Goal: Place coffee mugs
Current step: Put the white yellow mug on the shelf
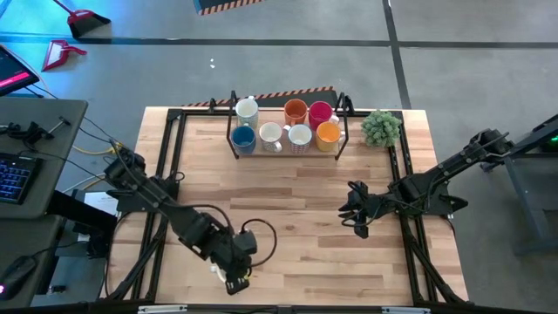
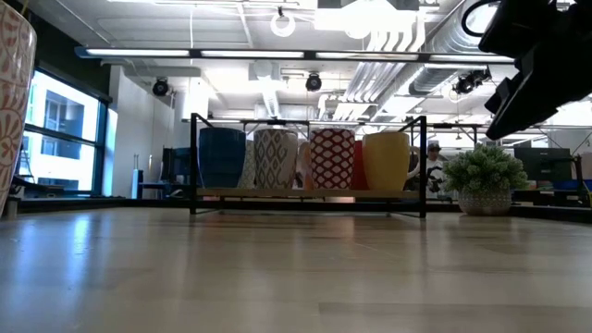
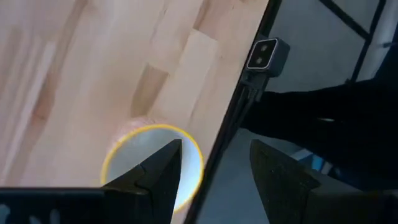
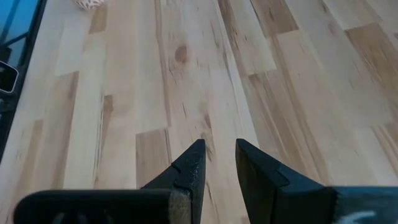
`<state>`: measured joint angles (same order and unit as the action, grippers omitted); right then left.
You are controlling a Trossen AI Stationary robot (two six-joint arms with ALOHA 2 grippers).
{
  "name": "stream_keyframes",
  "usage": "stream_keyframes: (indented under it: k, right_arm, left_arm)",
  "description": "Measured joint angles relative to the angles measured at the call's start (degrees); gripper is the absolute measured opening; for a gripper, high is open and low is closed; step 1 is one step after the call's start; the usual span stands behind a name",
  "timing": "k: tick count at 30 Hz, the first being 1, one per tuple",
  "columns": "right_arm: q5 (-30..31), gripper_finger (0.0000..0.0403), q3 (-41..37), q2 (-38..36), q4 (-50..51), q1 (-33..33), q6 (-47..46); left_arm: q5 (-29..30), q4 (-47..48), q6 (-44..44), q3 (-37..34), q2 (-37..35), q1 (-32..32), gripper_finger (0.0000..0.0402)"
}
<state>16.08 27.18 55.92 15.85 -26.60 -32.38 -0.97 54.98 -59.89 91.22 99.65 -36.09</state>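
Seven coffee mugs stand in a black wire rack (image 1: 232, 122) at the table's far middle: a white (image 1: 247, 109), a darker orange (image 1: 296, 111) and a red one (image 1: 320, 112) behind, a blue (image 1: 243, 137), two white (image 1: 270, 135) and a yellow-orange one (image 1: 328, 133) in front. A patterned white mug (image 3: 134, 155) (image 2: 14, 102) stands upright on its base by the near edge, left of centre. My left gripper (image 1: 234, 269) (image 3: 214, 168) hovers open over it, one finger over its mouth, the other past its rim. My right gripper (image 1: 356, 216) (image 4: 219, 158) hangs over bare wood at mid-right, narrowly open and empty.
A small green potted plant (image 1: 381, 128) (image 2: 483, 180) stands right of the rack. A small black camera (image 3: 267, 55) sits on the table's near edge (image 3: 239, 99), close to the patterned mug. Bare wood (image 1: 296, 192) lies between the rack and both grippers.
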Motion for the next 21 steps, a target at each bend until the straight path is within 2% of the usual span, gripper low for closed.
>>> stream_keyframes:
  k: [5, 10, 21]
  right_arm:
    - [0.0, 0.0078, 0.0, 0.0, 0.3, 0.0, 0.0]
    - [-0.2, 0.0078, 0.0, 0.0, 0.2, 0.0, -0.2]
    - [-2.2, 0.0078, 0.0, 0.0, 0.2, 0.0, -0.2]
  left_arm:
    - [-0.4, -3.4, -5.2, 0.0, 3.1, -1.3, 0.0177]
    - [-3.9, -3.4, -7.4, 0.0, 7.3, -1.6, 0.0177]
    - [-2.2, -2.2, -18.2, 0.0, 7.7, -2.5, 0.0177]
